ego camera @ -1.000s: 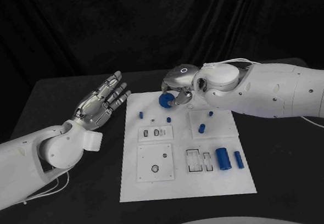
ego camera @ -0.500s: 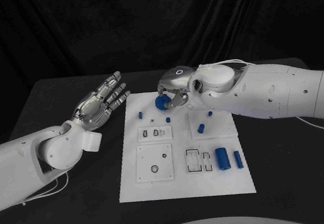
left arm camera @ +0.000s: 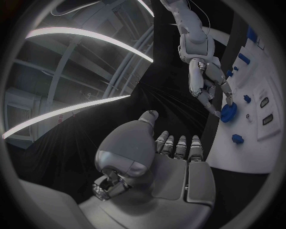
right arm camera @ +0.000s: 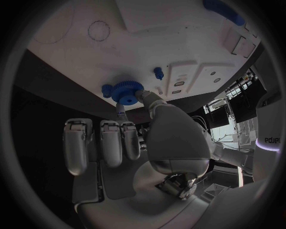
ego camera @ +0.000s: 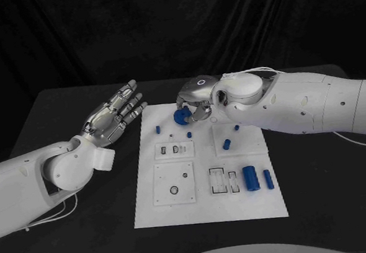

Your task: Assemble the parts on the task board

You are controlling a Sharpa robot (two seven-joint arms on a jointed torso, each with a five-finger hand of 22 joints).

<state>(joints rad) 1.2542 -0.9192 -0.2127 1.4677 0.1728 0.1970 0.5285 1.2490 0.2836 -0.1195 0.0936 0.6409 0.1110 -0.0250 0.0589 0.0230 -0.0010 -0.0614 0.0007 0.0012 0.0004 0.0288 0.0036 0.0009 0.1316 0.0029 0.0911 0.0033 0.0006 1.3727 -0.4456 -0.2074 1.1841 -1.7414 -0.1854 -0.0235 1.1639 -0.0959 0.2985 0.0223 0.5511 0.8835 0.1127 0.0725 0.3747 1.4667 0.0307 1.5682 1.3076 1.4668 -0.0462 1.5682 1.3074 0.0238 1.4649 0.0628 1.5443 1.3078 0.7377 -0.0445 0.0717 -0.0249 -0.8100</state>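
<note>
The right wrist view reveals fingertips [right arm camera: 142, 97] pinching the gear [right arm camera: 125, 90].

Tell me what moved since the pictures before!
The right hand slid a little toward the left hand's side along the board's far edge, carrying the blue gear it holds. The left hand stayed open beside the board, and the small blue parts stayed put.

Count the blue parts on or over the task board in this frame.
8: a gear in the right robot hand, a small part beside it, pegs at, two cylinders near right. More may hide under that hand.
</note>
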